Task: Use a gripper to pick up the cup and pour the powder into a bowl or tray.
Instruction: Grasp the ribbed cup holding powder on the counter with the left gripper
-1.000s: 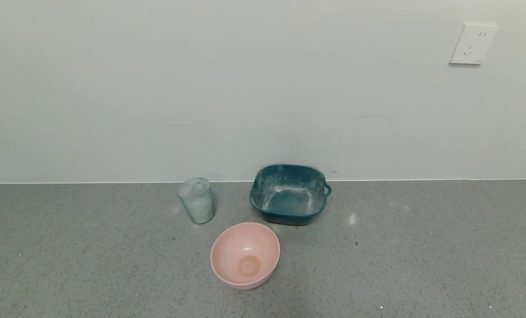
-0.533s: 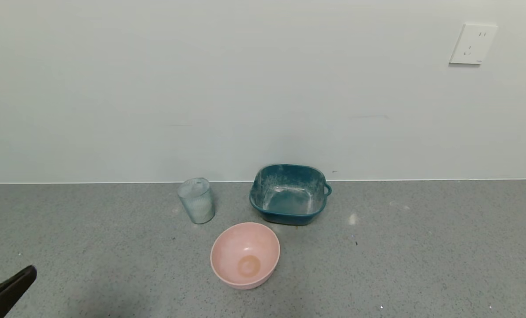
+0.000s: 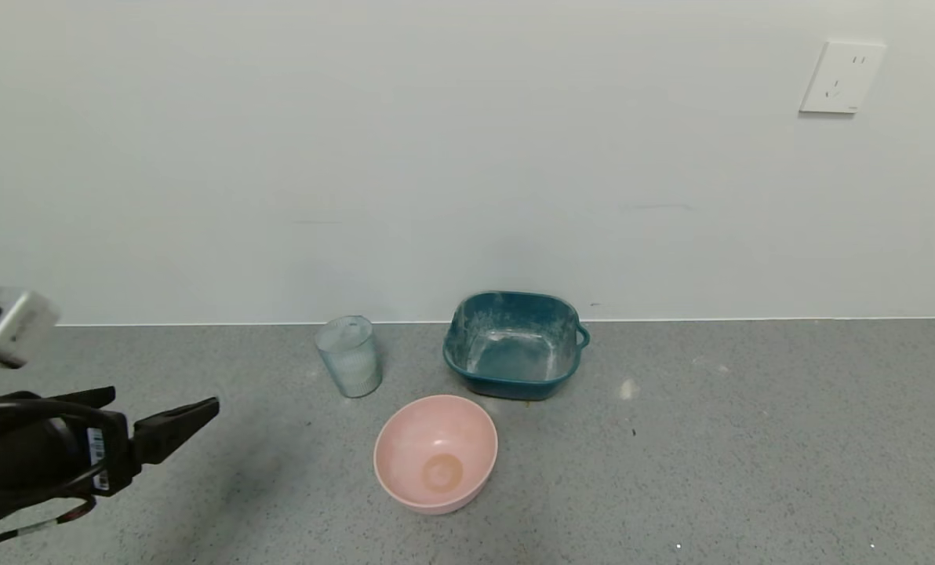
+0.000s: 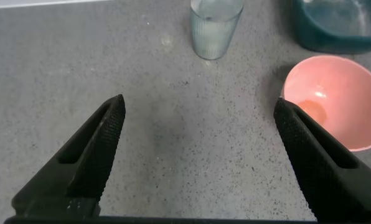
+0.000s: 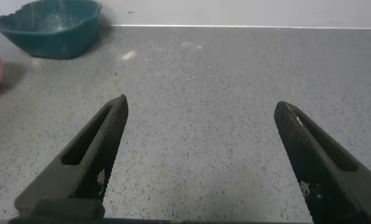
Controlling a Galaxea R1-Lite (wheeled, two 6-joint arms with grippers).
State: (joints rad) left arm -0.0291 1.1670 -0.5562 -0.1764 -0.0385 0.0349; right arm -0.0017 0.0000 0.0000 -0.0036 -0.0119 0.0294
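Note:
The clear ribbed cup [image 3: 348, 355] stands upright on the grey counter, whitish inside, left of the teal square dish [image 3: 507, 387]. White powder dusts the dish's inside [image 3: 514, 353]. My left gripper [image 3: 158, 402] is open and empty at the lower left, well short of the cup. In the left wrist view the cup [image 4: 215, 28] stands ahead of the open gripper [image 4: 199, 109], with the dish [image 4: 322, 42] off to one side. My right gripper [image 5: 201, 106] is open and empty over bare counter, with the dish [image 5: 48, 43] far off; it does not show in the head view.
A round pink bowl [image 3: 435, 453] sits in front of the cup and dish, close to both; it also shows in the left wrist view [image 4: 335, 99]. A wall with a socket [image 3: 841, 77] rises right behind them. A pale smear [image 3: 627, 388] marks the counter.
My left gripper has come into view from the lower left and moved up and right towards the cup. The cup, the dish and the pink bowl have not moved.

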